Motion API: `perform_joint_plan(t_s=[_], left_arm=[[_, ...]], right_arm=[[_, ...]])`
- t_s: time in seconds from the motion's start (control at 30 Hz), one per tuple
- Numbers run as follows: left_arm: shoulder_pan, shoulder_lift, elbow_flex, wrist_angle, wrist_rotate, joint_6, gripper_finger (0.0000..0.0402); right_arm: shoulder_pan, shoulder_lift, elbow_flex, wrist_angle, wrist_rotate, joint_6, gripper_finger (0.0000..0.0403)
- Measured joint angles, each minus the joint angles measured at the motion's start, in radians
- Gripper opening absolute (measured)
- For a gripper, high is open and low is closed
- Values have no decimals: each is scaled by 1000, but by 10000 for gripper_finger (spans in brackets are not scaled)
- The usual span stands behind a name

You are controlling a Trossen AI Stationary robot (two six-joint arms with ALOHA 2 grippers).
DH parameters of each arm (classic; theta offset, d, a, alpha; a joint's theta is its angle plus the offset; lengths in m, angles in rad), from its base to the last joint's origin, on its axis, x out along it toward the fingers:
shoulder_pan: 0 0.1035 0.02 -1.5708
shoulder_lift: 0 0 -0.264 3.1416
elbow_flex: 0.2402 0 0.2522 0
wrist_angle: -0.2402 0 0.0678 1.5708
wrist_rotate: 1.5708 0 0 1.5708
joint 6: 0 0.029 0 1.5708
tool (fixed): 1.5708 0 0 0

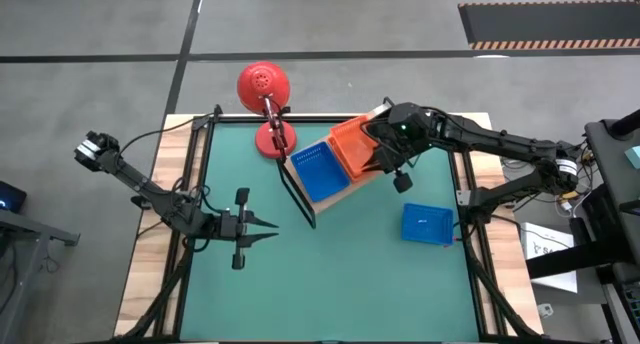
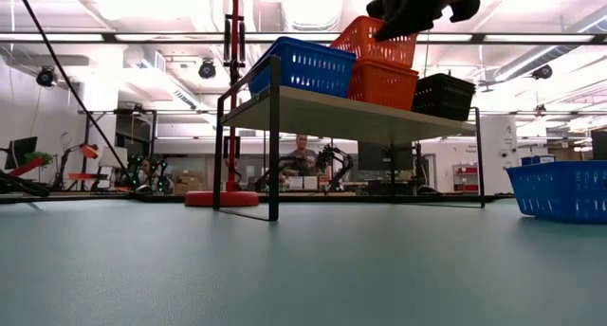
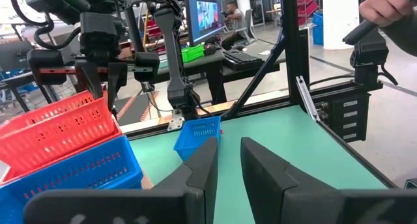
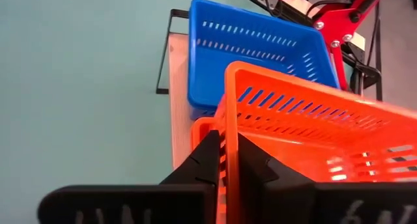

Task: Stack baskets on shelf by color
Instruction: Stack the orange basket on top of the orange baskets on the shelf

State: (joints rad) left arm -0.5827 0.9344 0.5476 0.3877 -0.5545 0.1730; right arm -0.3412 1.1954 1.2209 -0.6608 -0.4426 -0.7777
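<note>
On the green mat (image 1: 330, 274) I saw the shelf (image 1: 335, 196) holding a blue basket (image 1: 318, 170) beside stacked orange ones. My right gripper (image 4: 229, 164) pinched the tilted top orange basket's (image 4: 313, 129) rim. My left gripper (image 1: 268, 231) waited over the mat's left side, fingers slightly apart, holding nothing.

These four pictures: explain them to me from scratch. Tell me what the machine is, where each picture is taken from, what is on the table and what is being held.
It is a robot with two dark arms at a green table. One picture looks straight down, one looks level across the tabletop, and one comes from each wrist.

On the table stands a wooden shelf carrying a blue basket, an orange basket and a black basket. Another blue basket lies on the mat, and a red lamp stands at the back.

The right gripper is pinching the rim of a tilted orange basket above the orange one on the shelf. The left gripper waits over the mat, holding nothing.
</note>
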Motion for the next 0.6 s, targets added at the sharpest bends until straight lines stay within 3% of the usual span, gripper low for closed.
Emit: perform_joint_plan(t_s=[0.33, 0.6], left_arm=[[0, 0, 0, 0, 0, 0, 51], [0, 0, 1, 0, 0, 0, 51]], right_arm=[[0, 0, 0, 15, 27, 50, 92], [2, -22, 0, 10, 28, 115, 122]])
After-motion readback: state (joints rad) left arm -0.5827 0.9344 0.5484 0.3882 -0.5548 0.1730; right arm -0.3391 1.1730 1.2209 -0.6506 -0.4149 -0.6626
